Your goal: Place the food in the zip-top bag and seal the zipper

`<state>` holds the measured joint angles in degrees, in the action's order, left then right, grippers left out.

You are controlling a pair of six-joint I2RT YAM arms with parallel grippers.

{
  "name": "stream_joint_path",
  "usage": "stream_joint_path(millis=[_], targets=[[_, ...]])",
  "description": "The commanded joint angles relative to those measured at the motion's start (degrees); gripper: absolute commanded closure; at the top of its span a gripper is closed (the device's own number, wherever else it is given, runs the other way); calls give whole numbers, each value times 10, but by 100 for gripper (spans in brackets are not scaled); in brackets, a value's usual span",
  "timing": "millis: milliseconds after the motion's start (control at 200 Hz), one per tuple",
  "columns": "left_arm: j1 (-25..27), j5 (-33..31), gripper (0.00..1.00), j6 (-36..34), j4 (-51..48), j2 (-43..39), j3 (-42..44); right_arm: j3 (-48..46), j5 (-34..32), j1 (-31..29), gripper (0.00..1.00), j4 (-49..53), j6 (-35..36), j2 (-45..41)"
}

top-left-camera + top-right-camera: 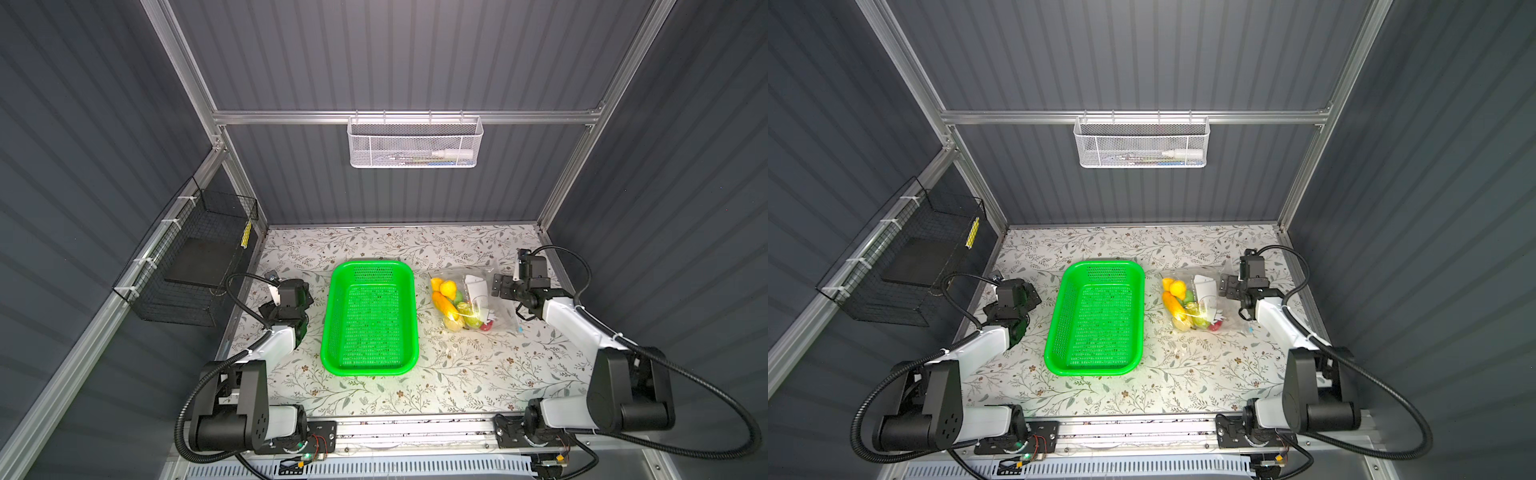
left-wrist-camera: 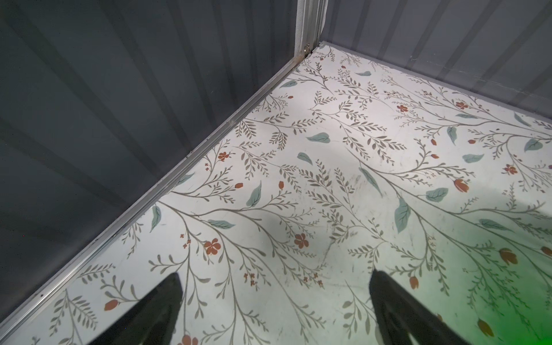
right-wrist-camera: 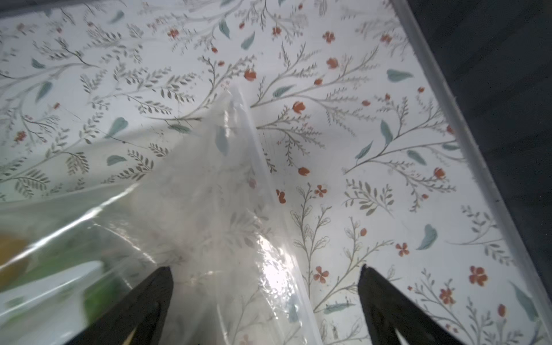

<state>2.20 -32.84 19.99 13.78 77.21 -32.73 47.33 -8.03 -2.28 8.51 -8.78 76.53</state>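
floral table (image 1: 457, 374). at its middle, green basket (image 1: 365, 371). just right of that, bag (image 1: 505, 309) lying flat, food (image 1: 449, 289) inside. right gripper (image 3: 265, 268) spread wide over bag's edge, gripping nothing. left gripper (image 2: 274, 274) spread wide too, over bare table.

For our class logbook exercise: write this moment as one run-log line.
food: inside zip-top bag; green basket: empty; left gripper: open, over table; right gripper: open, over bag edge; zipper: seal unclear
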Motion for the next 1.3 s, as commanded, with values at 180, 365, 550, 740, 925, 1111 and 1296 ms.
stream_joint_path(millis=[180, 365, 550, 740, 925, 1111, 1296], targets=[[-4, -29, 1, -20, 45, 24, 18, -100, -11, 2, 1, -179, 46, -15], [-4, 3, 0, -67, 179, 61, 64, -206, 22, 2, 1, -393, 73, -6], [-3, 60, 1, -116, 295, 87, 90, -249, 32, 3, 1, -522, 111, 15], [-3, 125, 1, -142, 458, 158, 124, -282, 27, 21, 1, -610, 89, 42], [-2, 184, 1, -169, 519, 205, 133, -299, 65, 36, 1, -657, 83, 64], [-2, 190, 0, -169, 487, 202, 120, -291, 12, 41, 1, -643, 56, 67], [11, 178, 0, -181, 405, 209, 69, -295, 10, 41, 1, -656, 56, 70]])
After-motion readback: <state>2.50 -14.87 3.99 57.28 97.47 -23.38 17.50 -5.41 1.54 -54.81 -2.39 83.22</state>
